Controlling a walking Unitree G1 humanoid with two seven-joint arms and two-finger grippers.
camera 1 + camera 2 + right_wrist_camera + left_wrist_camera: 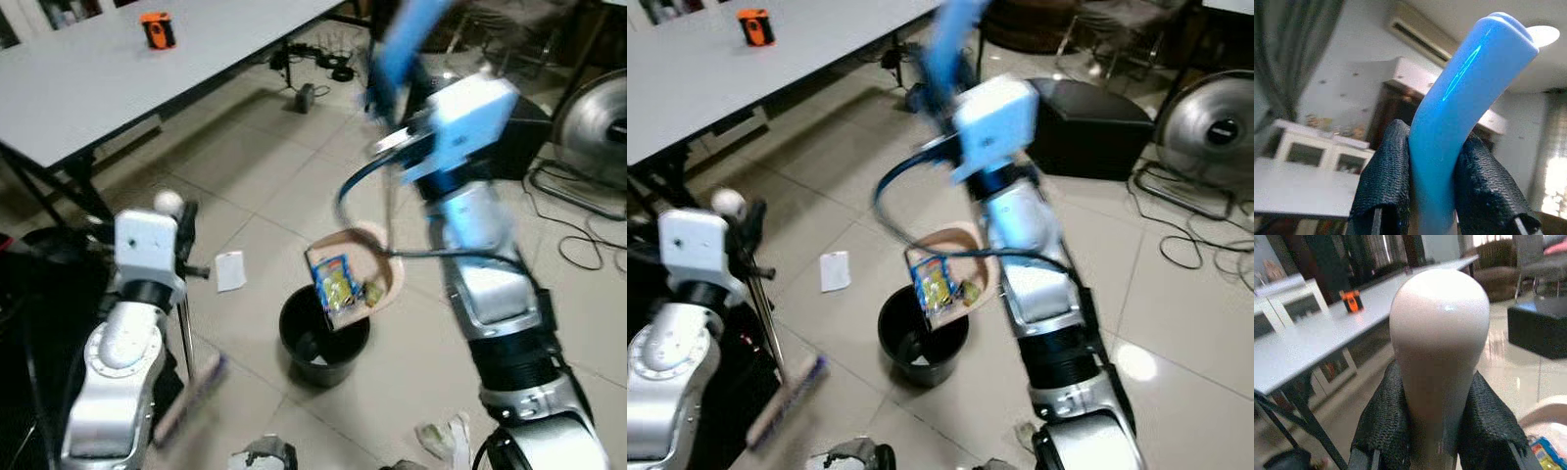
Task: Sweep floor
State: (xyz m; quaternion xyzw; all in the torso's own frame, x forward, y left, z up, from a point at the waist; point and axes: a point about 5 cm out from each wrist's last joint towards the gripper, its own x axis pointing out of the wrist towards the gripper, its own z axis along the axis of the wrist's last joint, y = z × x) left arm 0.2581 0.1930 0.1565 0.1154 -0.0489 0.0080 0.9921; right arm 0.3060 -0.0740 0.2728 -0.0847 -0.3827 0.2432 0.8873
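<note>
Right gripper (1432,196) clamped on the blue dustpan handle (1459,112), left gripper (1437,431) closed round the broom (186,392) by its white knob. Dustpan (377,259) tilted just above the black bin (323,338). Probably light, rigid plastic; slick handle, best gripped firmly mid-length. Snack packet (335,286) and scraps sliding binward; paper (230,270) lying near the bin.

Left arm bent low at the robot's side, left claw (1432,431) clamped on a white rounded knob. Right arm raised and stretched forward, right claw (1432,196) closed on a blue handle (fingers (1383,181) pressing both sides).
</note>
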